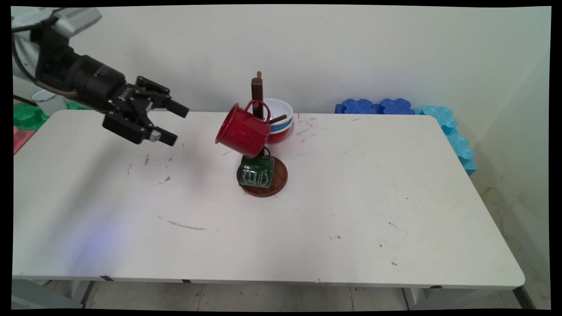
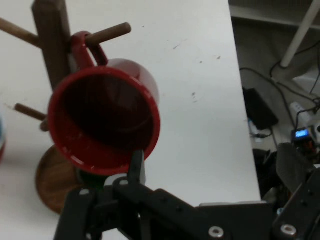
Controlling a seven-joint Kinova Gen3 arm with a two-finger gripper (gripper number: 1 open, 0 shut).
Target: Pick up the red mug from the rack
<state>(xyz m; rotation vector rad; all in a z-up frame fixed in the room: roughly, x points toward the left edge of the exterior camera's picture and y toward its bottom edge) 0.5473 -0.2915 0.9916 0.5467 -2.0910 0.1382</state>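
A red enamel mug (image 1: 243, 130) hangs by its handle from a peg of a wooden mug tree (image 1: 257, 90), tilted with its mouth toward my gripper. Below it a green mug (image 1: 257, 171) hangs just over the tree's round base (image 1: 279, 177). My gripper (image 1: 180, 126) hovers above the table to the left of the red mug, open, with nothing between its fingers and a clear gap to the mug. In the hand view the red mug (image 2: 102, 122) shows its dark inside straight ahead, on the tree's post (image 2: 50, 40). The gripper (image 2: 215, 167) is below it.
Stacked white, blue and red bowls (image 1: 279, 118) stand right behind the mug tree. Blue foam blocks (image 1: 439, 118) line the table's far right corner and right side. Green and red items (image 1: 26, 116) lie past the left edge. In the hand view, cables and devices (image 2: 295, 132) are on the floor beyond the table edge.
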